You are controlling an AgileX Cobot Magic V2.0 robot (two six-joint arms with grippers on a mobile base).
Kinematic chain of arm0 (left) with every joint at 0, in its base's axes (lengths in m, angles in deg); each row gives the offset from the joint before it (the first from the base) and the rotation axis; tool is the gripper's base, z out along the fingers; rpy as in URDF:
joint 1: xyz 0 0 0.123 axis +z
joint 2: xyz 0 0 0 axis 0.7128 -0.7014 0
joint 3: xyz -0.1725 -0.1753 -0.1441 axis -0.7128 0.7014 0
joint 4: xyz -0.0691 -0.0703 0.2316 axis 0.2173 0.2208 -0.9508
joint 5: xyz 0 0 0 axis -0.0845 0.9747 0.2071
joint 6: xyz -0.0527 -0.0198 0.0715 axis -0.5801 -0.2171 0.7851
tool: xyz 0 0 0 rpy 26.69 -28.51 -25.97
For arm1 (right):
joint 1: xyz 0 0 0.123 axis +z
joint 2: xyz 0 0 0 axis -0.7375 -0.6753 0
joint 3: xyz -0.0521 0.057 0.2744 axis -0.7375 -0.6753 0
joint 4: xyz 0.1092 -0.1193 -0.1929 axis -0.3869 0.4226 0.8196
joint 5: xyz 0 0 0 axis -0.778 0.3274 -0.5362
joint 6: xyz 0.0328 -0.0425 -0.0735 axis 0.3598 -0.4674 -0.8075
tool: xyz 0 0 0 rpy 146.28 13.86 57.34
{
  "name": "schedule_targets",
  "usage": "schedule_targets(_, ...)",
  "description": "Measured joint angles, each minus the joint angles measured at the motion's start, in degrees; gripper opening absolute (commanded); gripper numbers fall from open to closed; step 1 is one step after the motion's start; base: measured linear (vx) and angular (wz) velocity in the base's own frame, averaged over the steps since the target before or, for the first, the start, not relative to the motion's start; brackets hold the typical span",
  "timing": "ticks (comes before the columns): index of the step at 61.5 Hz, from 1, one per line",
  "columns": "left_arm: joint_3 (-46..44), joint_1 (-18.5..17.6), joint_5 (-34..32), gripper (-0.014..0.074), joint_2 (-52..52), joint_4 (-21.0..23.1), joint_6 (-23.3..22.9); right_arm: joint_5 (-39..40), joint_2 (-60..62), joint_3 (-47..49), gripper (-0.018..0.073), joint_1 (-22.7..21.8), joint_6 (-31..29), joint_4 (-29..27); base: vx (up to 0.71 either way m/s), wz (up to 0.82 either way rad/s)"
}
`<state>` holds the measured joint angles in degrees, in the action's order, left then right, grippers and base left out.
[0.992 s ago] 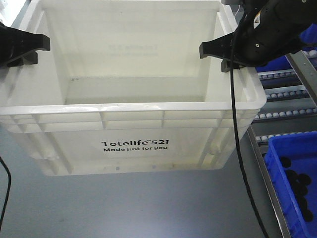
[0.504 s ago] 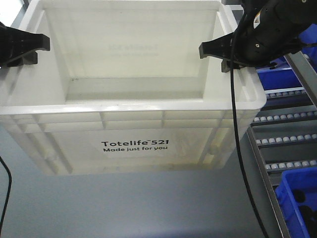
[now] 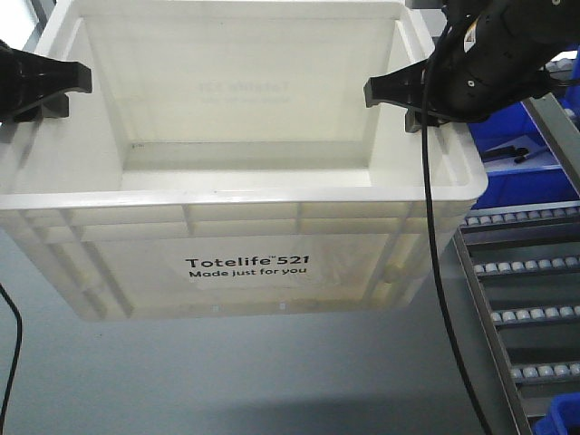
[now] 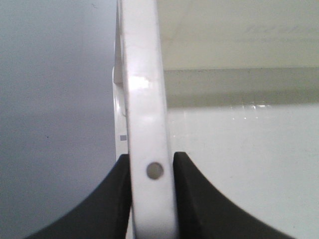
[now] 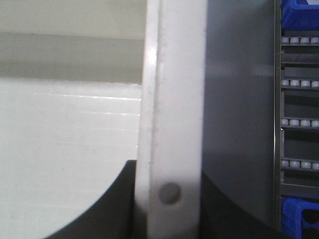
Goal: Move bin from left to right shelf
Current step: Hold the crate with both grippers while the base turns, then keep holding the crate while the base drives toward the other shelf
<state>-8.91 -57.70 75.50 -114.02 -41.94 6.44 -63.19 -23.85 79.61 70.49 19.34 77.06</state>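
bin [image 3: 245, 217] held off the floor, just left of roller shelf [image 3: 530, 267] | left gripper [image 4: 152, 167] clamped on rim far from shelf, right gripper [image 5: 169, 191] clamped on near rim | carry step — arms level, matched speed, no rim twist

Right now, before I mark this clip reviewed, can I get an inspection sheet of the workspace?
Surface: plain grey floor below; the bin seems carried above it.
Job's things: white bin, Totelife 521 print facing the front camera, upright, inside empty.
Clutter: nothing seen.
Grippers: left gripper jaws shut on the bin's left rim; right gripper jaws shut on its right rim.
Cables: black cable hangs from the right arm across the bin's right front corner; second cable at the left edge.
Surroundings: roller shelf on the right; blue bins at upper right.
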Motion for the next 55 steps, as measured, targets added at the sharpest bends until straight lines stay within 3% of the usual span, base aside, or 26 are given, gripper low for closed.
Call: schedule_targets(55, 0.0, 0.0, 0.0, 0.0148, 0.0, 0.0, 0.0, 0.0, 0.0, 0.0, 0.0083, 0.0, 0.0, 0.0, 0.31, 0.06)
